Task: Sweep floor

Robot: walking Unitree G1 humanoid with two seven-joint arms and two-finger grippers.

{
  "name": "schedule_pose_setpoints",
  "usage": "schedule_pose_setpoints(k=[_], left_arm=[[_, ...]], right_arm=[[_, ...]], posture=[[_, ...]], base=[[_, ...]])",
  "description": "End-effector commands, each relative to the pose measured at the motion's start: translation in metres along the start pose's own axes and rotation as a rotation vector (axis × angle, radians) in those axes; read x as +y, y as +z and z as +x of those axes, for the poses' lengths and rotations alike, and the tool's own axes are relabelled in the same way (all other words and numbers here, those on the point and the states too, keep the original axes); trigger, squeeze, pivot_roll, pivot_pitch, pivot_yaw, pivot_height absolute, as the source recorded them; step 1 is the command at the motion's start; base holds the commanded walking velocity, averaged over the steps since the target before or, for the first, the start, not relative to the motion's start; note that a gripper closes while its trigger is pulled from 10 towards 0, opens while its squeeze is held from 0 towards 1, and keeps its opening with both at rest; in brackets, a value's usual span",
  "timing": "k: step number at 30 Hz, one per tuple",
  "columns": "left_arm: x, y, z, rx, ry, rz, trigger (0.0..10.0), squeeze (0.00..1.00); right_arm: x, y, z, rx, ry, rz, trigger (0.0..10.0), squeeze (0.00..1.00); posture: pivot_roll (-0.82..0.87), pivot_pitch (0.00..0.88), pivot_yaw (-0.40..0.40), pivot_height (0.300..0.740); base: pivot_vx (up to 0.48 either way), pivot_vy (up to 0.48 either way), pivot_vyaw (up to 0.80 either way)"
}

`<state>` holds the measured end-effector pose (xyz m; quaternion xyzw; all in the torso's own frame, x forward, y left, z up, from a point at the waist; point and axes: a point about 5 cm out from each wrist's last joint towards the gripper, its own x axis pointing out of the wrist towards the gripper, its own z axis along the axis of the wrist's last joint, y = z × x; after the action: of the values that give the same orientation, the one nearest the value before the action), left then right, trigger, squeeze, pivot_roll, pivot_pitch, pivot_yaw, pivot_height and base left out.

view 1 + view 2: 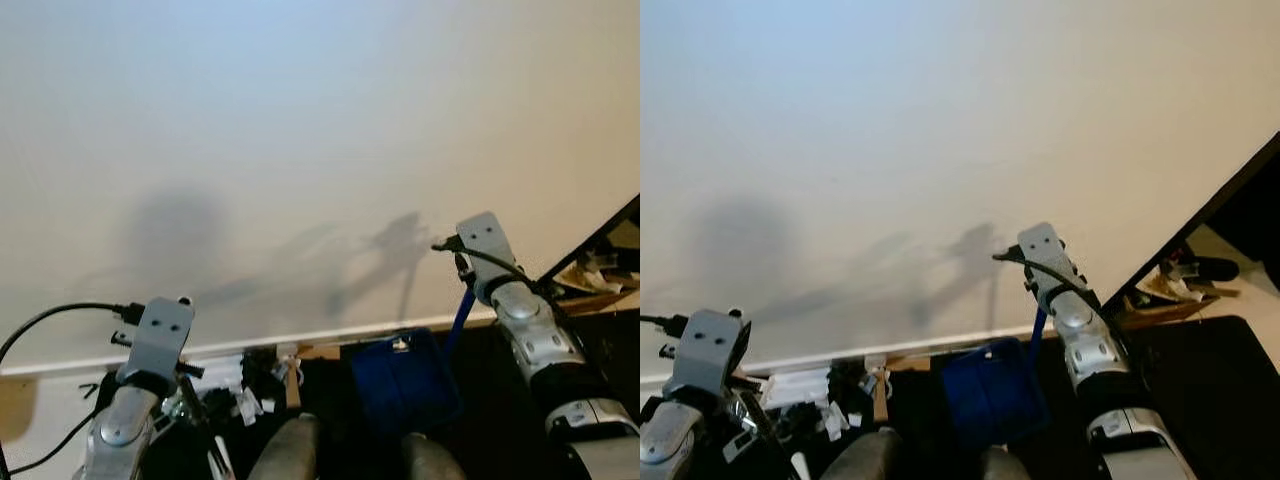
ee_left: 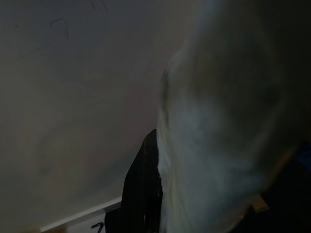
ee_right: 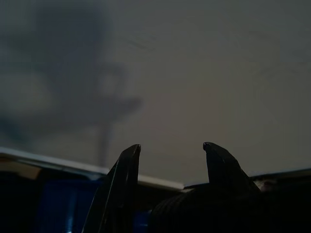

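A blue dustpan (image 1: 400, 385) stands on the dark floor by the white baseboard (image 1: 90, 360), its thin blue handle (image 1: 461, 312) rising to my right wrist. My right gripper (image 3: 170, 146) is shut low on that handle, its two black fingertips apart above it, and the blue pan (image 3: 63, 208) sits beneath. White paper scraps (image 1: 238, 398) lie in a dark heap left of the pan. My left gripper (image 1: 198, 420) hangs just over those scraps. A large pale blurred thing (image 2: 218, 145) sits close in the left wrist view.
A plain white wall (image 1: 320, 150) is very near ahead. A dark slanted panel with cluttered papers (image 1: 600, 272) stands at the right. A black cable (image 1: 60, 315) loops off my left wrist. My own knees (image 1: 290, 450) show at the bottom.
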<state>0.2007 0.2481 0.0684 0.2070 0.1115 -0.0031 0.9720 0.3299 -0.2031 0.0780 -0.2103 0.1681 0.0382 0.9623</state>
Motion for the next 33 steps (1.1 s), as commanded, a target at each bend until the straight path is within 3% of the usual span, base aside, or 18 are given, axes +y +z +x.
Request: schedule_pose_setpoints(k=[1,13,24,25,26,28,29,30,33], left_arm=[[-0.003,-0.006,-0.002,0.023,-0.007,0.002,10.0,0.0],[-0.004,-0.007,-0.001,0.025,-0.008,0.004,10.0,0.0],[-0.004,-0.009,-0.002,0.027,-0.01,0.006,10.0,0.0],[-0.004,-0.009,-0.002,0.028,-0.01,0.006,10.0,0.0],[-0.003,-0.009,-0.003,0.028,-0.01,0.007,10.0,0.0],[-0.003,-0.009,-0.003,0.029,-0.01,0.007,10.0,0.0],[-0.003,-0.009,-0.003,0.029,-0.011,0.008,10.0,0.0],[-0.003,-0.009,-0.003,0.03,-0.012,0.008,10.0,0.0],[-0.004,-0.01,-0.003,0.031,-0.014,0.009,10.0,0.0]], right_arm=[[-0.005,-0.007,-0.005,0.049,0.014,0.022,10.0,0.0],[-0.021,0.006,-0.019,0.073,0.039,-0.012,10.0,0.0],[-0.024,0.007,-0.029,0.106,0.068,0.005,10.0,0.0],[-0.024,0.004,-0.031,0.118,0.069,0.003,6.8,0.0],[-0.025,0.003,-0.032,0.127,0.07,0.001,4.8,0.0],[-0.025,0.002,-0.034,0.136,0.072,-0.001,4.5,0.0],[-0.025,0.001,-0.036,0.144,0.073,-0.003,2.5,0.0],[-0.025,0.0,-0.037,0.152,0.073,-0.008,0.0,0.0],[-0.025,-0.001,-0.038,0.163,0.073,-0.015,0.0,0.0]], posture=[[0.21,0.13,-0.012,0.74],[0.21,0.123,-0.023,0.74],[0.2,0.126,-0.027,0.74],[0.2,0.127,-0.026,0.74],[0.2,0.13,-0.024,0.74],[0.2,0.13,-0.024,0.74],[0.2,0.131,-0.023,0.74],[0.2,0.132,-0.021,0.74],[0.2,0.132,-0.022,0.74]], base=[[0.0,0.0,0.0],[0.0,0.0,0.0],[0.0,0.0,0.0],[0.0,0.0,0.0],[0.0,0.0,0.0],[0.0,0.0,0.0],[0.0,0.0,0.0],[0.0,0.0,0.0],[0.0,0.0,0.0]])
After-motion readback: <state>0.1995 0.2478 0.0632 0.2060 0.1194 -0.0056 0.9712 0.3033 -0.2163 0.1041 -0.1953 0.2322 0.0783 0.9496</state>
